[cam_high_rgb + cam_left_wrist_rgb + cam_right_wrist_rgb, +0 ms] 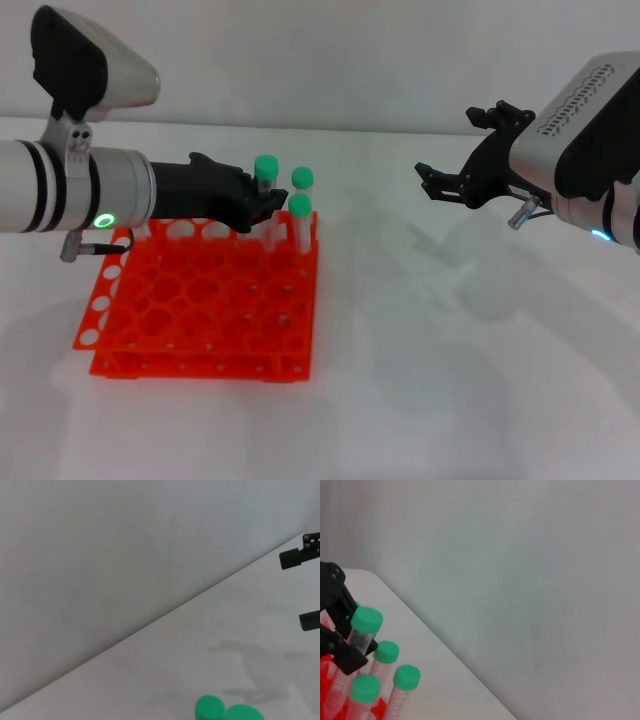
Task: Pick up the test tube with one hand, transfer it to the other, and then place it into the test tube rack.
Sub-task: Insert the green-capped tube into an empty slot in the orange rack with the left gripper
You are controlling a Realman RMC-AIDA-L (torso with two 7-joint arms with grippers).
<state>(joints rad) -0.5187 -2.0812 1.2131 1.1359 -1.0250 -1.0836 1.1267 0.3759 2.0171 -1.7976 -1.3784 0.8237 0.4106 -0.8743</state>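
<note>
A white table (450,380) under a pale wall fills our view, with the orange-red rack (200,315) standing on its left half. We see the left arm reach in from the left, its left gripper (262,203) over the rack's far right corner, fingers closed around the tube (265,180) just below its green cap. The tube stands upright above the rack's second row from the back; we cannot tell whether its bottom sits in a hole. Three more capped tubes (300,215) stand in the rack right beside it. Well apart on the right, we find the right gripper (450,185) hanging above the bare table, its black fingers spread wide and holding nothing.
</note>
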